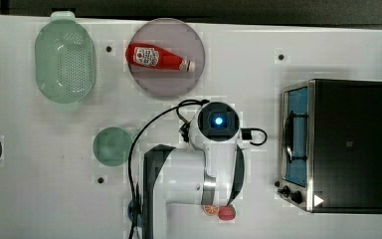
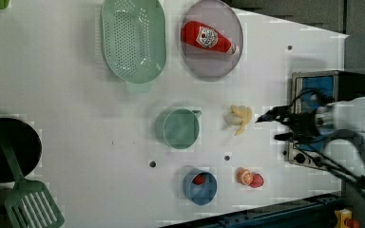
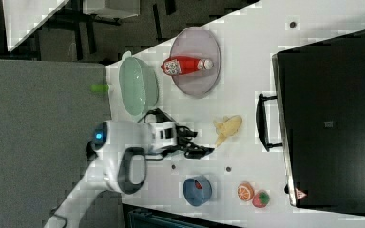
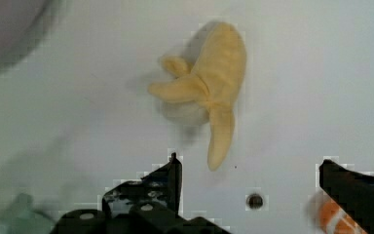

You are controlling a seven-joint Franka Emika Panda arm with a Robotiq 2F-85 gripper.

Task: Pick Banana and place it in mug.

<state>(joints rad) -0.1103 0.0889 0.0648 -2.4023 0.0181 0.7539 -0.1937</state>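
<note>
A pale green colander [image 2: 133,40] sits beside a grey plate [image 2: 211,66] holding a red ketchup bottle [image 2: 206,38]. A toaster oven [image 1: 335,144] stands at the top view's right. A blue bowl [image 2: 200,187] holds something red, with an orange slice [image 2: 244,176] and strawberry [image 2: 257,180] nearby.

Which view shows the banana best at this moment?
The wrist view: the banana is large and unobstructed on the white table, ahead of the open gripper. The left view and right view show it small but whole. In the top view the arm covers that spot.
</note>
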